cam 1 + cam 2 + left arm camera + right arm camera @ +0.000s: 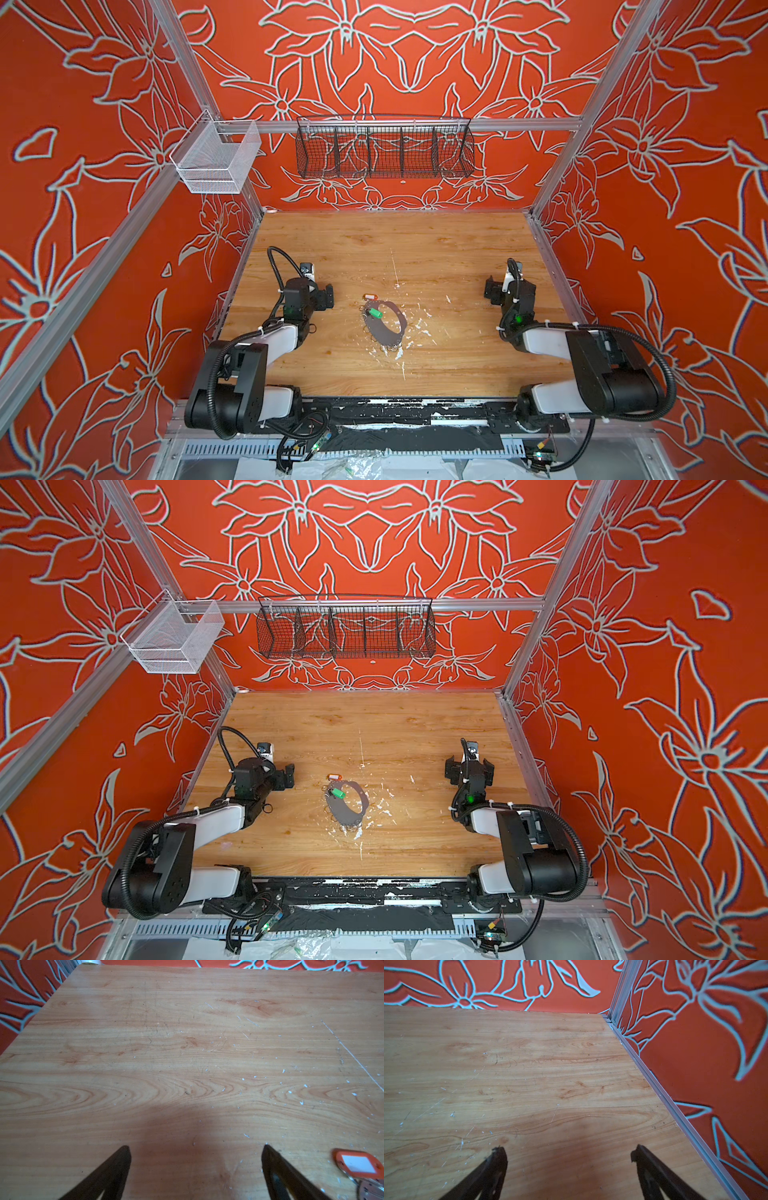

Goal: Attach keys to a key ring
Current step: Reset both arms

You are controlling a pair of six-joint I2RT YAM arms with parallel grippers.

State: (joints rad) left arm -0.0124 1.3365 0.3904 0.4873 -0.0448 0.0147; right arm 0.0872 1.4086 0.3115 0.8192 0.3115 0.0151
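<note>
The key ring (387, 337) (350, 817), a flat grey oval hoop with small wire rings along its rim, lies mid-table in both top views. A green-tagged key (376, 312) (340, 793) rests on its far left part. An orange-tagged key (368, 296) (332, 776) lies just beyond the hoop's far edge; the left wrist view shows this tag (357, 1164) beside a bit of the hoop (372, 1189). My left gripper (329, 296) (196, 1148) is open left of the keys, over bare wood. My right gripper (493, 291) (569, 1150) is open far to the right, holding nothing.
White paint flecks (415, 328) dot the wood around the hoop. A black wire basket (384, 151) and a white mesh basket (216, 160) hang at the back. Patterned red walls and aluminium rails (675, 1109) border the table closely on the right.
</note>
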